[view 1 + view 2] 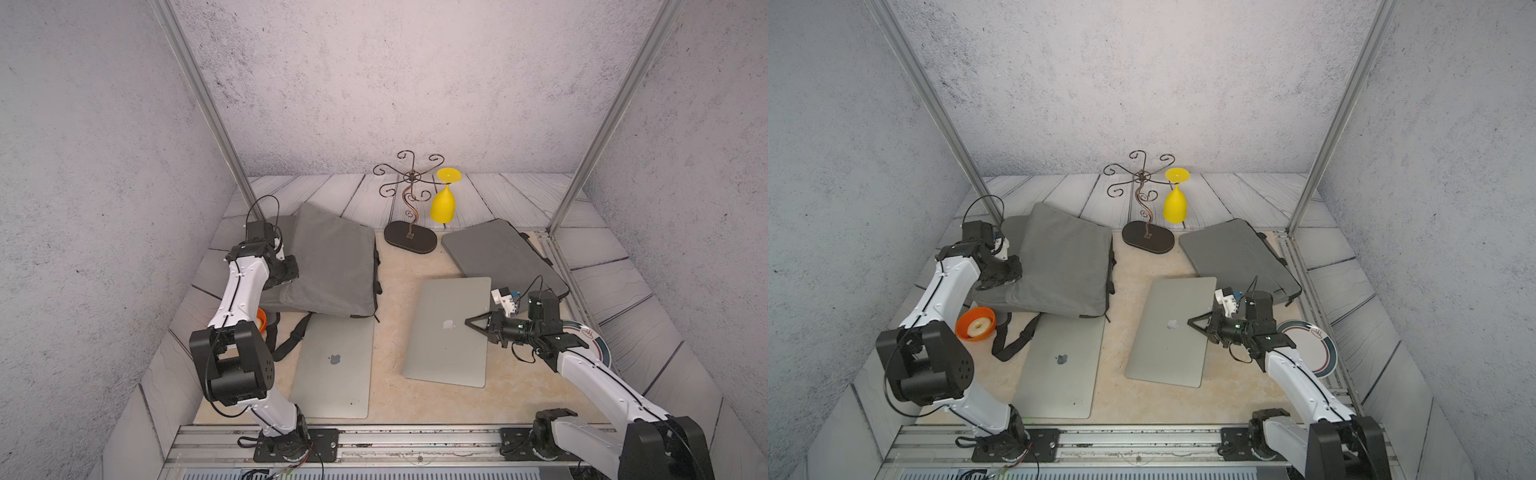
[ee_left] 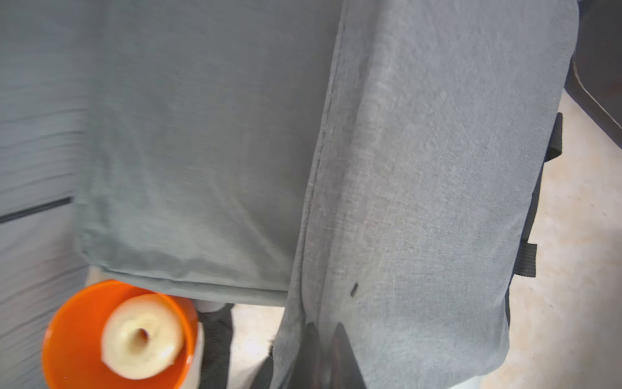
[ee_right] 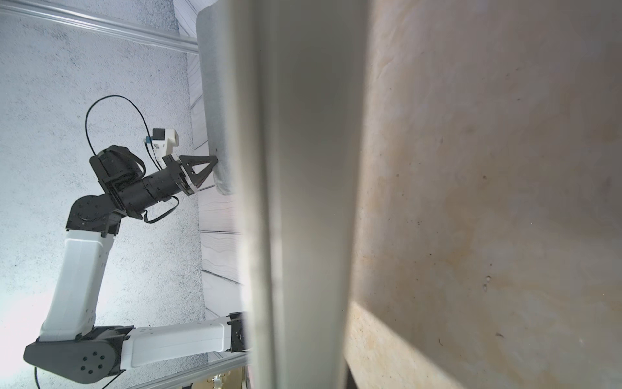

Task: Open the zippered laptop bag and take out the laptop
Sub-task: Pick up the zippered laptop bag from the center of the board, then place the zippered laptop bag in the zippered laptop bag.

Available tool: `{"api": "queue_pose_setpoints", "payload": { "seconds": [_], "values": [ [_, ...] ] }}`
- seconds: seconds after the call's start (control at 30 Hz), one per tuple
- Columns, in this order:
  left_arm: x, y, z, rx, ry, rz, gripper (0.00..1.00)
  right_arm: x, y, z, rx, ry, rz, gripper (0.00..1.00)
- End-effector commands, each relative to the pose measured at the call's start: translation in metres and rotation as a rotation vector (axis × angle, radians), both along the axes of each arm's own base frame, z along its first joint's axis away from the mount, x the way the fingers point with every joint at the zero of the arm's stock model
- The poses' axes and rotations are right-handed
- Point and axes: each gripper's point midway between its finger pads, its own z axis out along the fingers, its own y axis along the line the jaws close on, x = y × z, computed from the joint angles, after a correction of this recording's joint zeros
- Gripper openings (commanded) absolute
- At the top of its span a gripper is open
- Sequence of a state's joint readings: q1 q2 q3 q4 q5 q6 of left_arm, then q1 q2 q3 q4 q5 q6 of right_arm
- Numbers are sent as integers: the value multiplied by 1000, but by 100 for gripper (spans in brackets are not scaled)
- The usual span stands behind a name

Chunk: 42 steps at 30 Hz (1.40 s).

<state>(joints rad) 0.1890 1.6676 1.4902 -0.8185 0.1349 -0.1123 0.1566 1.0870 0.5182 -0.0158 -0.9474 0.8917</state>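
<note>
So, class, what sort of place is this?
Probably a robot lab test cell: two white-and-black robot arms bolted to an aluminium rail, printed backdrop walls on metal frame posts, and staged props like grey fabric laptop bags and silver laptops.

Heather-grey laptop bag [image 1: 332,257], silver laptop [image 1: 451,332], yellow glass [image 1: 442,205], orange bowl [image 1: 976,324], mottled beige tabletop [image 1: 395,291].

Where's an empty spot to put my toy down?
Bare: the strip between the near silver laptop and the angled silver laptop, and the patch between it and the metal rail. Crowded: the left, with the puffy grey fabric bag, black strap, orange plastic bowl.
</note>
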Motion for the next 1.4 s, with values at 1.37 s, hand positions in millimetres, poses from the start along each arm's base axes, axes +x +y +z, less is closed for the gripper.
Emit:
{"api": "queue_pose_setpoints", "payload": {
  "seconds": [1.37],
  "values": [
    [14, 94, -73, 83, 200, 258, 22, 3, 74, -17, 64, -74, 253, 2]
  ]
}}
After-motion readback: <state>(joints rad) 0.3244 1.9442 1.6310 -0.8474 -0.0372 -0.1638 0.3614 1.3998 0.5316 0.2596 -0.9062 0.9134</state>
